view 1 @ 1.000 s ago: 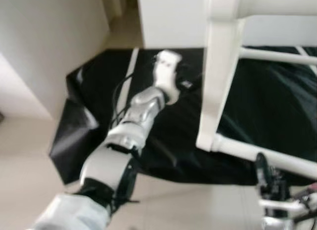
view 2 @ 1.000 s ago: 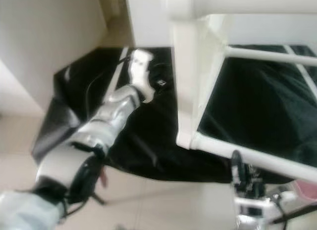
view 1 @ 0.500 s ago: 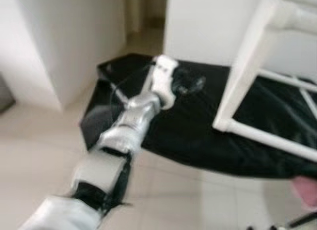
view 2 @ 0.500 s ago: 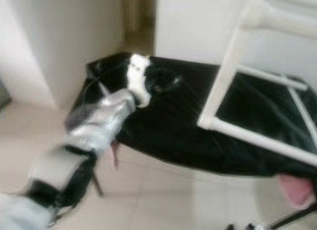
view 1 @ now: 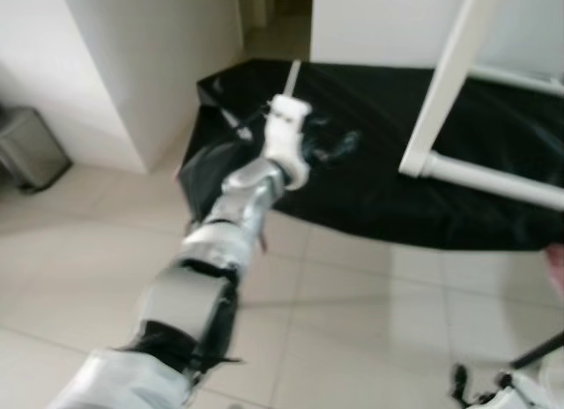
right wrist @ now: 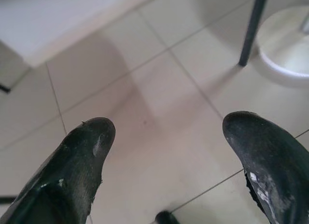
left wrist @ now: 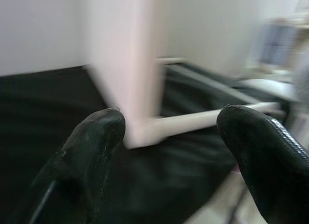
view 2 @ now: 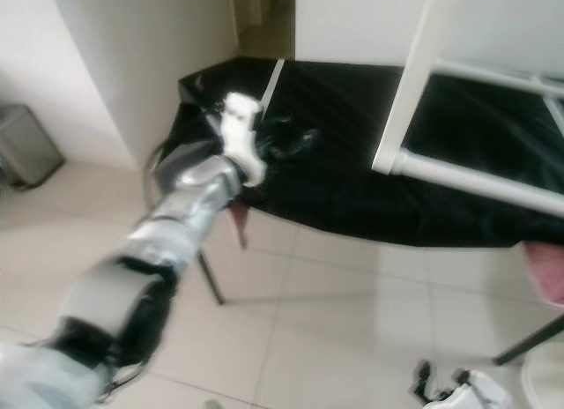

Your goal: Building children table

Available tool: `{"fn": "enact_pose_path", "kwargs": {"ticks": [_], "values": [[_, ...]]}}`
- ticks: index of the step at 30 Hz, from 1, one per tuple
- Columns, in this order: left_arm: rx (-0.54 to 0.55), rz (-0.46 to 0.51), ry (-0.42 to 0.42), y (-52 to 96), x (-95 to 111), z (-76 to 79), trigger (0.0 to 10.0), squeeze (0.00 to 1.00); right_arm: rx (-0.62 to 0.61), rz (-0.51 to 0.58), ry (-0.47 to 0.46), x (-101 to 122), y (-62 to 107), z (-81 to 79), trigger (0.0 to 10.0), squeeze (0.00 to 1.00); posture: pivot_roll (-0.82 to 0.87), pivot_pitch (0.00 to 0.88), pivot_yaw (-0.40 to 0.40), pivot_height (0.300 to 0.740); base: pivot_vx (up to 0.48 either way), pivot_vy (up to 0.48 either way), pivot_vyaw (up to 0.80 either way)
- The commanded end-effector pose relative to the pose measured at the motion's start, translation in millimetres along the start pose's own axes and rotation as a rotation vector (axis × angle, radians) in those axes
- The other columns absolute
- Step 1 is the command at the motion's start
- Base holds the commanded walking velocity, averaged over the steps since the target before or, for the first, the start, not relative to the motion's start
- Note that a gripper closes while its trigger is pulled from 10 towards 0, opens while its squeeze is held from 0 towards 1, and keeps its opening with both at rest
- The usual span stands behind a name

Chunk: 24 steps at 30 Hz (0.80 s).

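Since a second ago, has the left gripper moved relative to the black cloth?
Yes. The camera shifted too, but against the white strip on the black cloth the left gripper has drifted to the robot's left, away from the white table leg.

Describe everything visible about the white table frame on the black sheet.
The white table frame looks like painted wood or plastic, smooth and glossy. One flat leg slants up out of the picture; at its foot a round rail joins it and runs off to the robot's right, with a thinner bar higher up. Its foot rests on the black sheet. The left hand, fingers open, points at the leg without touching it. Its upper part is cut off.
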<state>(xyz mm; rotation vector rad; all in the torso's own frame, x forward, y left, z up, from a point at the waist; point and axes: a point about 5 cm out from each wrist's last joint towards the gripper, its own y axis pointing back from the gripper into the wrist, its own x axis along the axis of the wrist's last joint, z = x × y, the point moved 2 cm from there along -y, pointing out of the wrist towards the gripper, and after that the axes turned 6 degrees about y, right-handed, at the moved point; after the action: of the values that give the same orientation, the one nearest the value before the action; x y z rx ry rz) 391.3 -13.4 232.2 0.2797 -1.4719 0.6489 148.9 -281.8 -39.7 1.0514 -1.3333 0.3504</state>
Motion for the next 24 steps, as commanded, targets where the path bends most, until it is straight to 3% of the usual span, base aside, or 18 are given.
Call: {"fn": "enact_pose_path", "kwargs": {"ticks": [1,24], "values": [[0.003,-0.010,-0.016,2.6,1.5,-4.2,10.0,0.00,0.266,0.398,0.087,-16.4,134.9,0.2,10.0,0.00,-0.27,0.128,0.203,0.740,-0.277,0.000,0.00],[0.003,-0.010,-0.016,2.6,1.5,-4.2,10.0,0.00,0.266,0.398,0.087,-16.4,134.9,0.2,10.0,0.00,-0.27,0.128,0.203,0.740,-0.277,0.000,0.00]]}}
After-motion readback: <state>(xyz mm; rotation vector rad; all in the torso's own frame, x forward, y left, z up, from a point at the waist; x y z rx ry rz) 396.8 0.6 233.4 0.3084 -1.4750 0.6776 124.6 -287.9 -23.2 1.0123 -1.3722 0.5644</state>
